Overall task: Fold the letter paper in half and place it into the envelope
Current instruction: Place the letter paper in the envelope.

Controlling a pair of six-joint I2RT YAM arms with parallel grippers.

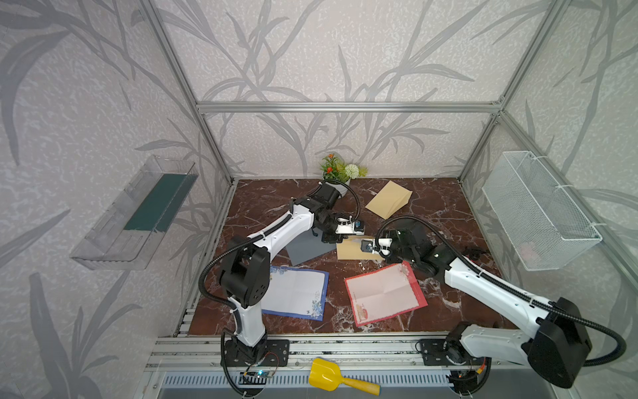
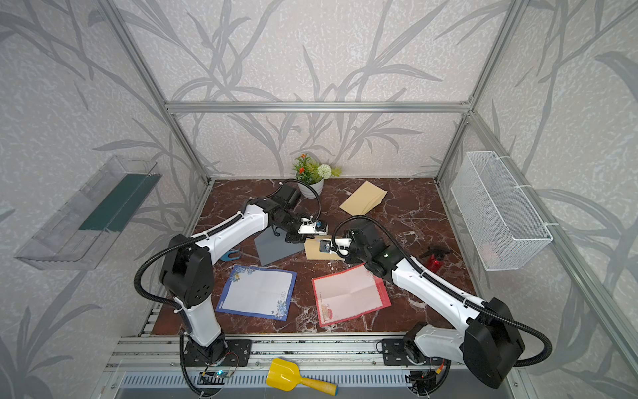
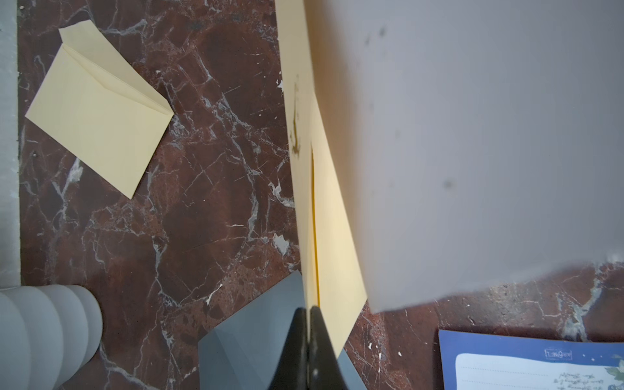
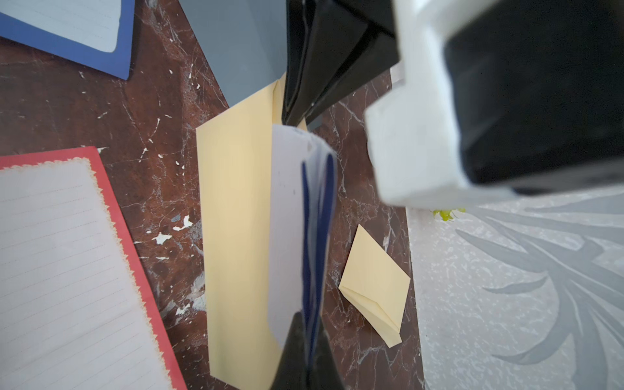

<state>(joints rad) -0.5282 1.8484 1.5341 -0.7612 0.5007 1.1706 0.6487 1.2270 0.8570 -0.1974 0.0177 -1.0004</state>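
We are noting left hand (image 3: 309,314) pinching envelope (image 3: 332,236) flap, apparently opening it for the folded letter (image 4: 287,219) right hand (image 4: 304,327) is gripping.

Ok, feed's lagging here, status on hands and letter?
Left hand shut on envelope flap. Right hand shut on folded letter over envelope, not visibly inside. Grey sheet by envelope, not blocking.

Left tool (image 3: 309,315) and right tool (image 4: 309,337) pinched closed, facing each other.
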